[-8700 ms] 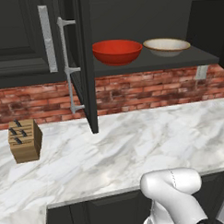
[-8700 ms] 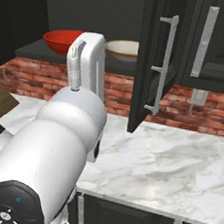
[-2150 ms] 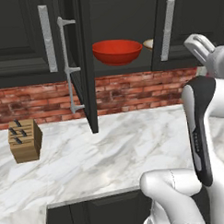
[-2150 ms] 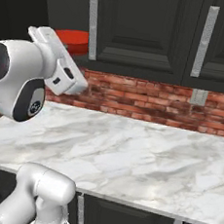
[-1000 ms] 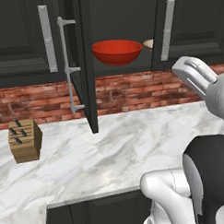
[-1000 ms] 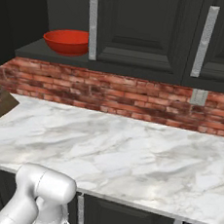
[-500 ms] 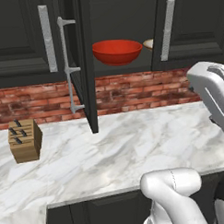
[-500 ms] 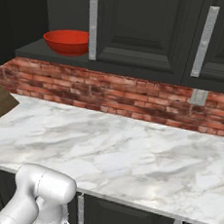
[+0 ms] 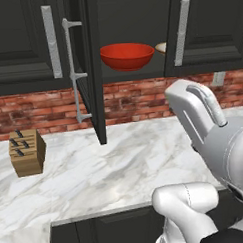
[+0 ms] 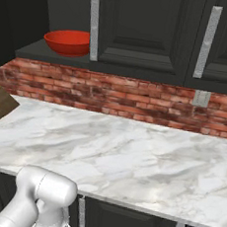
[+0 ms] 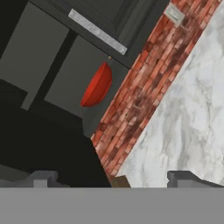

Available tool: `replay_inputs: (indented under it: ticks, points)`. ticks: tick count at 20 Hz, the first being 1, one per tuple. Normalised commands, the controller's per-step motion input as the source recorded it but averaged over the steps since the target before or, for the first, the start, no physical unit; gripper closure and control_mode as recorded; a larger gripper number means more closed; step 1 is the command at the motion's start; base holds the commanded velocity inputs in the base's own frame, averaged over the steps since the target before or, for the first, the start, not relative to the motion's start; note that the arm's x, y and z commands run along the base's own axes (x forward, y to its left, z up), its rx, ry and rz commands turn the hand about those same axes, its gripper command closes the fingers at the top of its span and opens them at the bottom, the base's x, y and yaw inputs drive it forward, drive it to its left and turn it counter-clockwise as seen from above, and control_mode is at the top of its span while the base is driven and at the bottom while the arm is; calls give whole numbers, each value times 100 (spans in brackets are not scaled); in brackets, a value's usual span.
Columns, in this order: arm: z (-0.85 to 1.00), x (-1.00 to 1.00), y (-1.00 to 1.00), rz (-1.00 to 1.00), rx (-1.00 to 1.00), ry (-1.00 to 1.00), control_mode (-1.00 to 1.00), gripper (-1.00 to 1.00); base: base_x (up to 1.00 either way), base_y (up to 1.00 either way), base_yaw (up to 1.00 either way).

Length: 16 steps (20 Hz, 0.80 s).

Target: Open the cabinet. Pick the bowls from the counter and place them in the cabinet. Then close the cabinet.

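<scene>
The cabinet [image 9: 135, 38], left door swung out, right door shut, holds 2 bowls: red bowl [image 9: 127, 56], tan-rimmed bowl [image 9: 161, 47]. Claw [image 11: 111, 178] spread wide, grasping nothing.

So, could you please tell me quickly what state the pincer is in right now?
Pincer: open, its two dark tips wide apart, holding nothing.

ARM: my unit's arm [image 9: 214, 139] has glossy white rounded link housings | JOINTS: dark bands between links | WRIST: raised white rib | FINGERS: fingertips [image 11: 41, 178] small, dark grey, blocky
</scene>
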Motion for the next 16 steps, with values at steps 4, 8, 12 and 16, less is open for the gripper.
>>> replay_inputs:
  ticks: [4,8,12,16]
  points:
    - [-3,1,80,0,4,0,-100,-100,0,0,0]
    - [0,3,81,0,1,-2,-100,-100,0,0,0]
    - [0,5,82,0,0,-3,-100,-100,0,0,0]
    - [0,4,68,0,-1,-2,-100,-100,0,0,0]
